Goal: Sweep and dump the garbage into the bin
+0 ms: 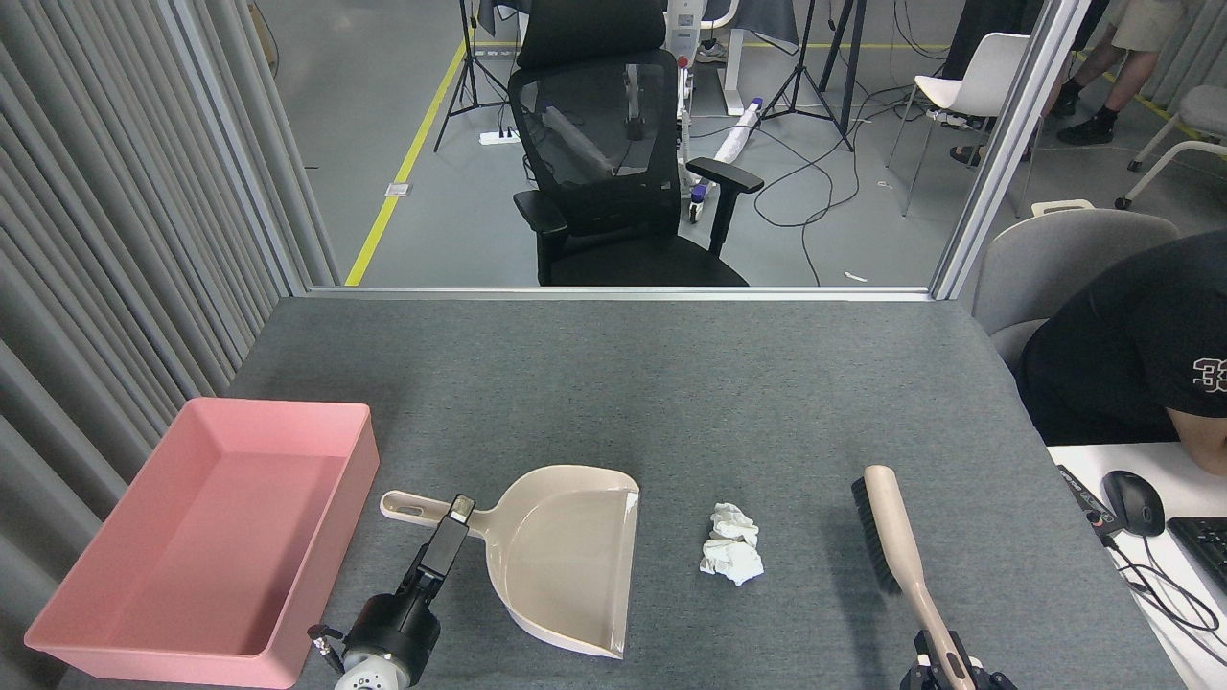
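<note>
My workspace: a lab studio, shown by tripod stands [803,67], floor cables [844,182], partition curtains [105,211], office chair [613,163].
</note>
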You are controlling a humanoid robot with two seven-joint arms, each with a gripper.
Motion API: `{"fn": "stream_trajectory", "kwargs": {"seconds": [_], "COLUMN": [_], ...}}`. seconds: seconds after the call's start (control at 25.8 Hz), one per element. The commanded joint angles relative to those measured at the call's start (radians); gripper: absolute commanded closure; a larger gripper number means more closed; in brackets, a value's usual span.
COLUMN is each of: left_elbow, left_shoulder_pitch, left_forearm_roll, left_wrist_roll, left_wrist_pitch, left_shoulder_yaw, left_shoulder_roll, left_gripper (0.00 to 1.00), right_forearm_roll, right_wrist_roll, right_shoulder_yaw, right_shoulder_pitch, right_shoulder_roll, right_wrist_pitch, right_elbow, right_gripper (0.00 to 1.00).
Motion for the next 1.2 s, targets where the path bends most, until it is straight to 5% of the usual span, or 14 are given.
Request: {"fn": "stream_trajectory", "kwargs": {"seconds": [0.0, 0.35, 1.16], "left_elbow": [0.062, 0.190, 0.335], "left_shoulder_pitch": [-0.033, -0.142, -0.196], "left_forearm_roll": [0.000, 0.001, 0.016], "left_wrist_roll": [-0.001, 0.027, 0.022], "left_wrist_pitch": [0.001, -0.002, -0.064], "left_shoulder_yaw": [0.001, 0.090, 0.128], "left_shoulder_roll": [0.001, 0.010, 0.001], "left_gripper": [0.01, 0.01, 0.02], "right_forearm_roll": [0.000, -0.002, -0.003], "right_wrist_roll": [0.000, -0.002, -0.003], "right_shoulder_yaw": [0.004, 0.005, 0.019], "right_shoulder_pitch": [0.001, 0.003, 0.016], "right_shoulder_roll": [0.008, 0.031, 0.060], "right_wrist_pitch": [0.001, -0.001, 0.001], "right_elbow": [-0.003, -0.004, -0.026], "right_gripper": [0.95, 0.95, 0.95]}}
